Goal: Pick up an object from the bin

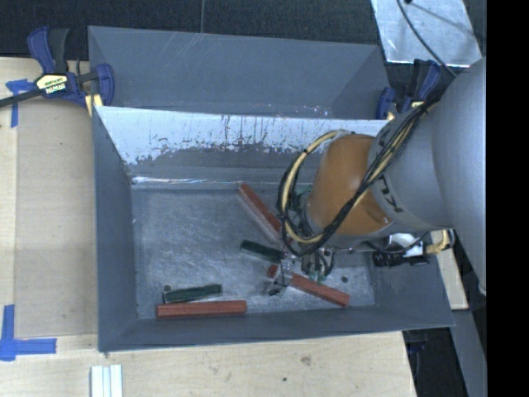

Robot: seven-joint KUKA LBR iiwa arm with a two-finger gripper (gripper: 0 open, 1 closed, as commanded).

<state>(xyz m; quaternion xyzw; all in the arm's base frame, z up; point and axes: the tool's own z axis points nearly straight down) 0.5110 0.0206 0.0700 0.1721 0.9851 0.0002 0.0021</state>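
While the robot arm (450, 164) is reaching into the grey metal bin (114, 246) from the right, its gripper (285, 275) is hanging low over the floor, right of the middle. An orange cover (351, 184) is wrapping the wrist. Looping cables (291, 190) are drooping around it and hiding much of the tool, so I cannot tell whether the gripper is wide, narrow or holding anything.

Directly beneath the tip, a small cluster of sticks is lying. A slanting red stick (321, 290) is running from the tip toward the near right corner, its left end touching or lying just under the gripper. A dark green stick (261, 248) is pointing in from the left, its right end disappearing beneath the tool. Farther back, an upper red stick (259, 208) is lying diagonally, running from the rear of the floor toward the gripper.

Well apart, by the near left edge of the floor, a long red stick (202, 308) is lying flat along the wall. A second green stick (193, 291) is resting just beside it, on the side toward the middle.
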